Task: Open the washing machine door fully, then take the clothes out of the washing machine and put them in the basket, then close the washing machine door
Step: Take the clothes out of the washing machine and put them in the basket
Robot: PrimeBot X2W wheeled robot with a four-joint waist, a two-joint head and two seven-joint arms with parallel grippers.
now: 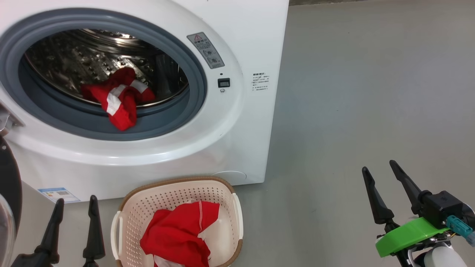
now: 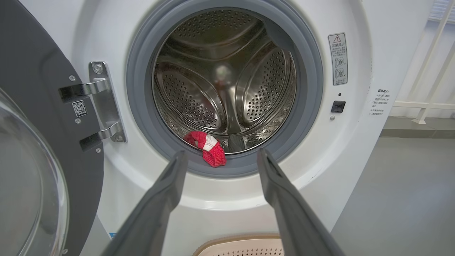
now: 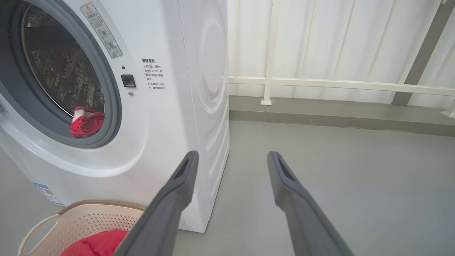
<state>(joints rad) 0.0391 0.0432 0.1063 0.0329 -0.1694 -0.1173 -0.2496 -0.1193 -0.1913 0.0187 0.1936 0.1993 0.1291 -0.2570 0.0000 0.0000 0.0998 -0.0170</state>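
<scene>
The white washing machine stands with its door swung wide to the left on its hinge. One red garment with white stripes hangs over the grey gasket at the drum's front lip, also visible as red cloth in the left wrist view. Another red garment lies in the cream basket on the floor before the machine. My left gripper is open and empty, left of the basket. My right gripper is open and empty over bare floor, far right.
Grey floor stretches to the right of the machine. A white railing and a low kerb run behind it. The door's metal hinge sits at the left of the opening.
</scene>
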